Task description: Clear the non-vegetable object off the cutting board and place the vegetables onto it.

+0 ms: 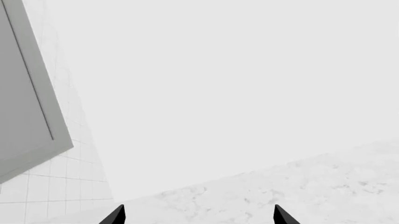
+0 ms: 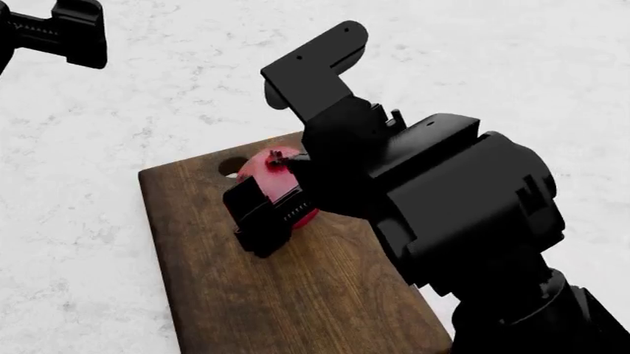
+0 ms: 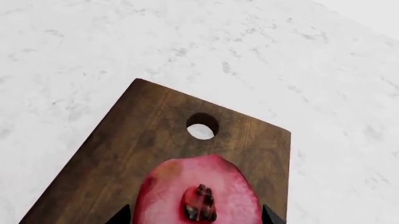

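The red apple-like fruit (image 3: 198, 196), dark stem end up, lies on the dark brown cutting board (image 3: 137, 135) just below its round hole (image 3: 202, 126). My right gripper (image 3: 196, 218) straddles the fruit with a fingertip tight against each side. In the head view the fruit (image 2: 262, 168) shows partly behind the right gripper (image 2: 283, 200) on the board (image 2: 285, 295). My left gripper (image 1: 198, 217) is open and empty, raised at the head view's far left (image 2: 79, 33). The corn and the ginger-like root are out of view.
The board lies on a white marbled counter (image 2: 492, 59). The left wrist view shows the counter (image 1: 299, 186), a tiled white wall (image 1: 56, 186) and a grey cabinet door (image 1: 25, 102). My right arm's bulk (image 2: 462, 214) hides the board's right side.
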Available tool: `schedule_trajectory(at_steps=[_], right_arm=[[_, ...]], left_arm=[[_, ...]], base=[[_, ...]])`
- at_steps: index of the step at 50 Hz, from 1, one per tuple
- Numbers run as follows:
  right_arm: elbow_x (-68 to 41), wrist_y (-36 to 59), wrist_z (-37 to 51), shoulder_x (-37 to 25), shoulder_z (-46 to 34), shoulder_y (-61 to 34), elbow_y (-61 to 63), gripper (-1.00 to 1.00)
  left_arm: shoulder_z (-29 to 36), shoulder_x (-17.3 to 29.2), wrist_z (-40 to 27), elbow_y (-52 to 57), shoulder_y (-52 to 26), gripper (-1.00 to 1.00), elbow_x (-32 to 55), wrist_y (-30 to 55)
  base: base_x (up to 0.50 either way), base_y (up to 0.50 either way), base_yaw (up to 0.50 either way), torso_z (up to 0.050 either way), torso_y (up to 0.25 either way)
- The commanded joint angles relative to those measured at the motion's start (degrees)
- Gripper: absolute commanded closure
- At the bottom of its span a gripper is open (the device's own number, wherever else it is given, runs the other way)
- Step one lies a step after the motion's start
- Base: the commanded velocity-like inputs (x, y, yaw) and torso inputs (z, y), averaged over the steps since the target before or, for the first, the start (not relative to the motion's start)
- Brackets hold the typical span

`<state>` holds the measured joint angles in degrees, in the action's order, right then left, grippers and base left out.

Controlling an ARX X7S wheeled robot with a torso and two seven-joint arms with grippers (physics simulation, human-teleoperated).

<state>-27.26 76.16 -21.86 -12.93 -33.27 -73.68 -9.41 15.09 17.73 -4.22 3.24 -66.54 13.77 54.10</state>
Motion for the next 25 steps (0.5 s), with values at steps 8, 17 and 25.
schedule_trajectory(at_steps=[8,17,25], right_arm=[[1.6,-4.6,-3.6,0.7,-1.8,2.8,-5.9,-1.00],[0.6,-1.4,-1.8,-0.5,-0.6,3.3,-1.4,1.00],[-0.9,4.1,-0.3,-1.4,1.4,0.4,5.0,1.00]], left_arm=[[-1.6,-0.8,2.1,-0.4,-0.9,-1.00,0.6,0.4],[-1.9,-0.6,1.8,0.8,-0.9,-1.00,1.0,1.4],[-2.1,-0.7,1.6,2.1,-1.6,-1.00,1.5,2.5]], base=[[0.00,0.00,0.00,0.000,0.000],[0.00,0.00,0.00,0.000,0.000],[0.00,0.00,0.00,-0.002,0.000]])
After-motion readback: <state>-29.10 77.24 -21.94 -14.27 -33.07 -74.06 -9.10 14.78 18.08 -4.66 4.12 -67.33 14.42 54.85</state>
